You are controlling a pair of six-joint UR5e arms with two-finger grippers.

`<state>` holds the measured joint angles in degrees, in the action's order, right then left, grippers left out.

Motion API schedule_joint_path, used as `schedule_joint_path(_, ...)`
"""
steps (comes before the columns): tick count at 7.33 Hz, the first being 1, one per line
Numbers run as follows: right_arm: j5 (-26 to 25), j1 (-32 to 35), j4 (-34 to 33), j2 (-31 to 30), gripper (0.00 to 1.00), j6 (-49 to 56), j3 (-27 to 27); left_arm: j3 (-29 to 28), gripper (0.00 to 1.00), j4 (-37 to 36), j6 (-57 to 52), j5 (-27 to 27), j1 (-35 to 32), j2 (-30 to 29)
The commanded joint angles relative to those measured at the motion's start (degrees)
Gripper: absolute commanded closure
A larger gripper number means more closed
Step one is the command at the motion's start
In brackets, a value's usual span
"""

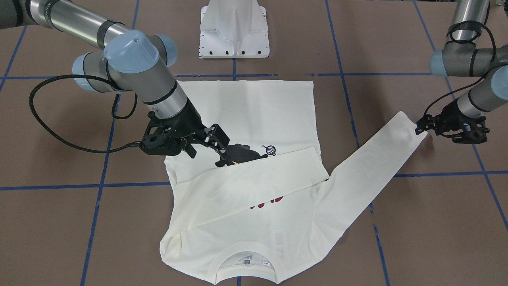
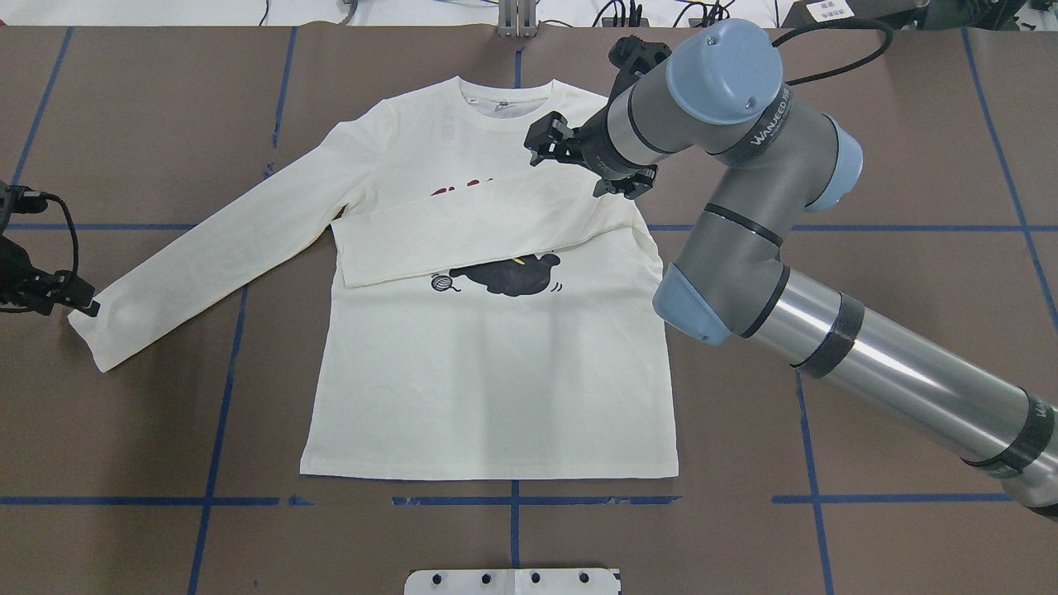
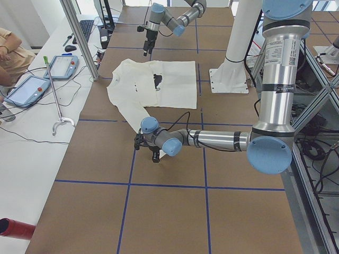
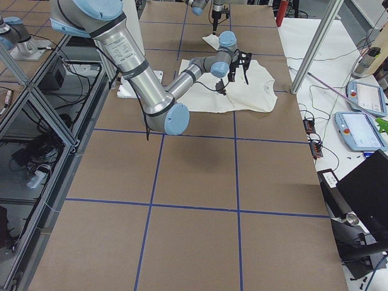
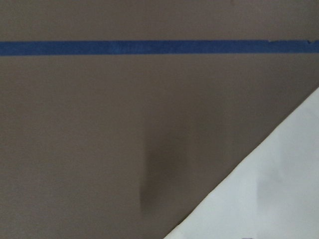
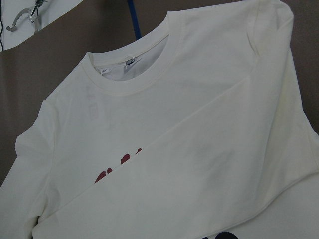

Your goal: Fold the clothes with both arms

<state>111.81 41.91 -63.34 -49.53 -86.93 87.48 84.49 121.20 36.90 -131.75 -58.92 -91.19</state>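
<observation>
The jaws of the left gripper [image 1: 424,128] sit right at the cuff [image 2: 91,330] of the outstretched sleeve [image 2: 223,256], at the left edge of the overhead view, but I cannot tell whether they have closed on the cloth. Those of the right gripper [image 1: 220,147] look parted and hold nothing, hovering over the long-sleeved T-shirt [image 2: 496,388] near its shoulder. The shirt lies flat and print-up in the middle of the worktop [image 2: 826,397], collar [image 2: 504,103] toward the top of the overhead view. One sleeve [image 2: 479,227] is already folded across the chest, above the cat print. The step in hand is probably folding the second sleeve. To do it well, the left jaws should pinch both layers of the cuff. They should lift only enough to clear the cloth and sweep it toward the frame's right, so that it lands along the folded sleeve. The right gripper could press down at the shoulder seam to stop the body dragging, or else move clear of the sleeve's path.
</observation>
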Motion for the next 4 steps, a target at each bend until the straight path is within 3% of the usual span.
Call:
schedule_joint_path(1, -0.1, -0.1, 0.0, 0.0, 0.0, 0.0, 0.2, 0.0, 0.84, -0.1, 0.1, 0.2, 0.4, 0.0)
schedule_joint_path(2, 0.1, 0.0, -0.1, 0.0, 0.0, 0.0, 0.8, 0.0, 1.0, -0.2, 0.1, 0.4, 0.6, 0.0)
schedule_joint_path(4, 0.1, 0.0, -0.3, 0.0, 0.0, 0.0, 1.1, 1.5, 1.0, -0.4, 2.4, 0.8, 0.5, 0.0)
